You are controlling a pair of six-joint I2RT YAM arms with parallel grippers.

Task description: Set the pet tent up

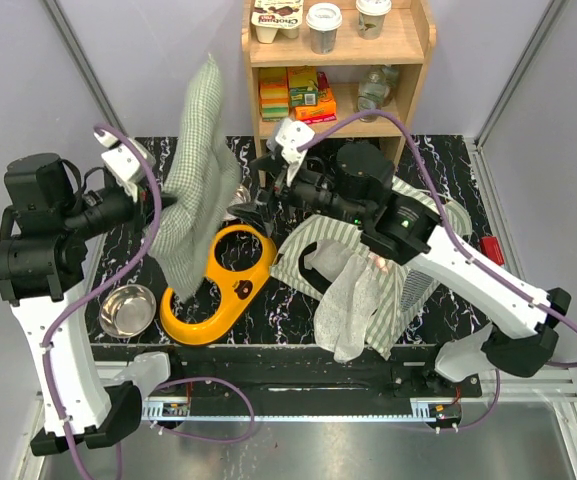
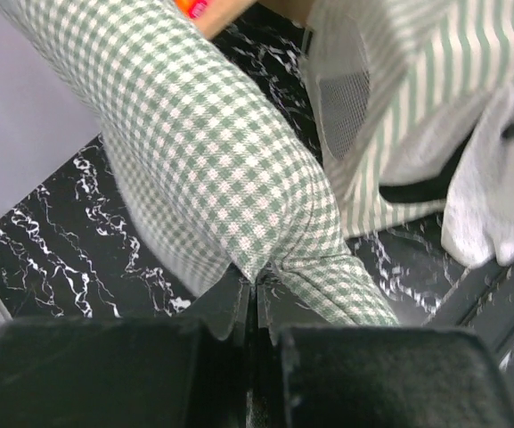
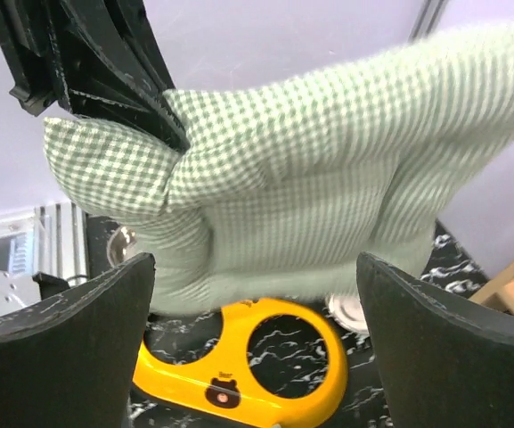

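The pet tent [image 1: 368, 290] lies collapsed on the table under my right arm, its striped fabric and white mesh crumpled; it also shows in the left wrist view [image 2: 417, 98]. My left gripper [image 1: 166, 205] is shut on a corner of the green checked cushion [image 1: 193, 190] and holds it hanging above the table. The left wrist view shows that gripper [image 2: 257, 299] pinching the cushion [image 2: 221, 169]. My right gripper [image 1: 253, 215] is open and empty just right of the cushion. In the right wrist view the right gripper [image 3: 255, 267] faces the cushion [image 3: 310, 178].
A yellow bowl holder [image 1: 218, 285] lies below the cushion, also in the right wrist view [image 3: 239, 374]. A steel bowl [image 1: 126, 310] sits at the front left. A wooden shelf [image 1: 338, 60] with cups and boxes stands at the back.
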